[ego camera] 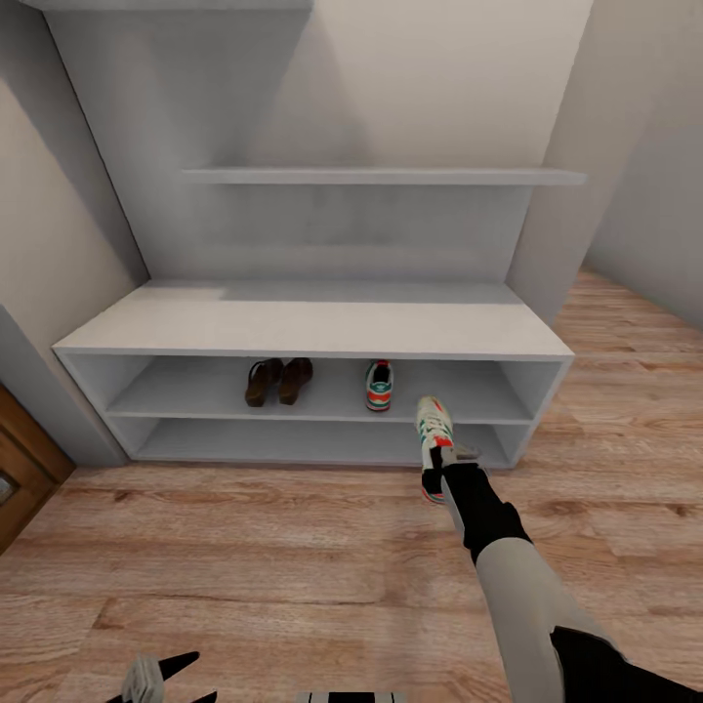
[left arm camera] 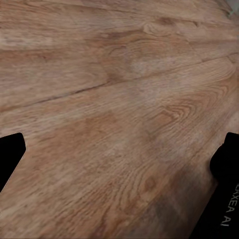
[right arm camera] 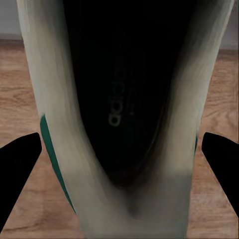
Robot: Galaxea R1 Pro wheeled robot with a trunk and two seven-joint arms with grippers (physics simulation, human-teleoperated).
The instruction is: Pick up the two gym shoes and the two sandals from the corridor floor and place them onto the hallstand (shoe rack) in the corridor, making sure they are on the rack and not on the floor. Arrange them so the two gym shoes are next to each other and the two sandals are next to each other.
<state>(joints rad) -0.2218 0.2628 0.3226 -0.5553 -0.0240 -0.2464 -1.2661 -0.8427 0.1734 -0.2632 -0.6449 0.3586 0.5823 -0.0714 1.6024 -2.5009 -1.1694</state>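
Note:
My right gripper (ego camera: pixel 451 471) is shut on the heel of one gym shoe (ego camera: pixel 433 428), held above the corridor floor (ego camera: pixel 244 547) in front of the hallstand (ego camera: pixel 312 327), toe toward the rack. In the right wrist view the shoe's dark inside (right arm camera: pixel 119 99) sits between the fingers of the right gripper (right arm camera: pixel 122 142). The other gym shoe (ego camera: pixel 379 385) stands on the upper open tier. Both sandals (ego camera: pixel 278 381) lie side by side on the same tier, to its left. My left gripper (ego camera: pixel 195 677) hangs open low over the floor (left arm camera: pixel 119 74), nothing between its fingers (left arm camera: pixel 10 154).
Two floating shelves (ego camera: pixel 381 176) hang above the bench top. A wooden door (ego camera: pixel 20 478) stands at the left edge. Walls close in on both sides of the rack, and open plank floor runs off to the right (ego camera: pixel 635 332).

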